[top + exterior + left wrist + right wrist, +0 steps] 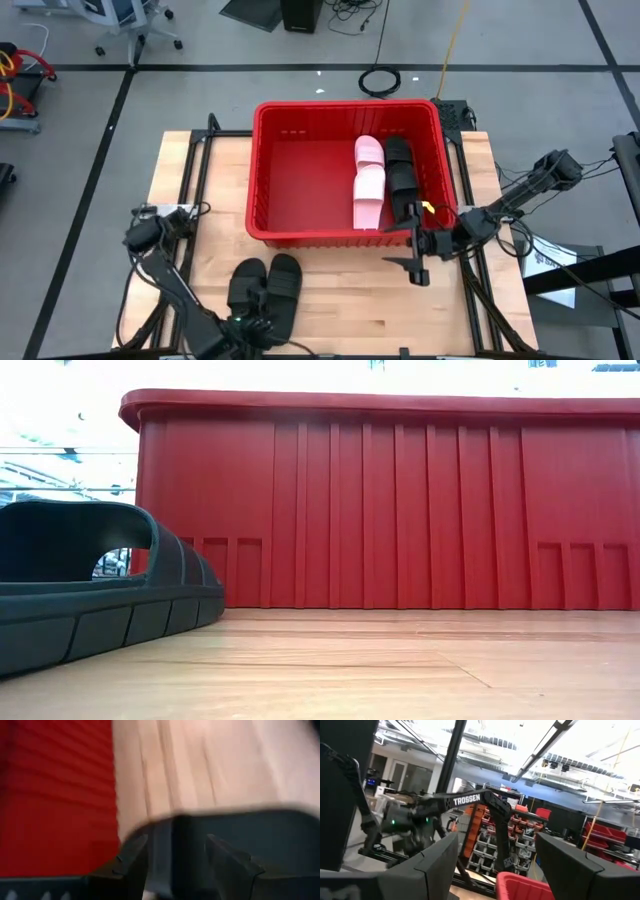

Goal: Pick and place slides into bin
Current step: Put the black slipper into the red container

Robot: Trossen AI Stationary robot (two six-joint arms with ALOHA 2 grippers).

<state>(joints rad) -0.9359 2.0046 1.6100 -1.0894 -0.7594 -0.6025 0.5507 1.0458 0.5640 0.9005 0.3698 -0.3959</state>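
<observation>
Wooden tabletop [340,300] carries the red bin [262,190], one pink and one black slide [402,175] inside. Left gripper [243,325], jaws apart, seemingly straddles a black pair [283,280]; blurred. Right gripper [415,243] hangs open beside the bin.

Bright red bin [270,165] with vertical ribbing on its outer wall. Inside the bin lie one pale pink slide [368,182] and one matte black slide [401,178]. Just outside the bin, two matte black slides [266,287] rest on a light wood-grain table [350,300].
</observation>
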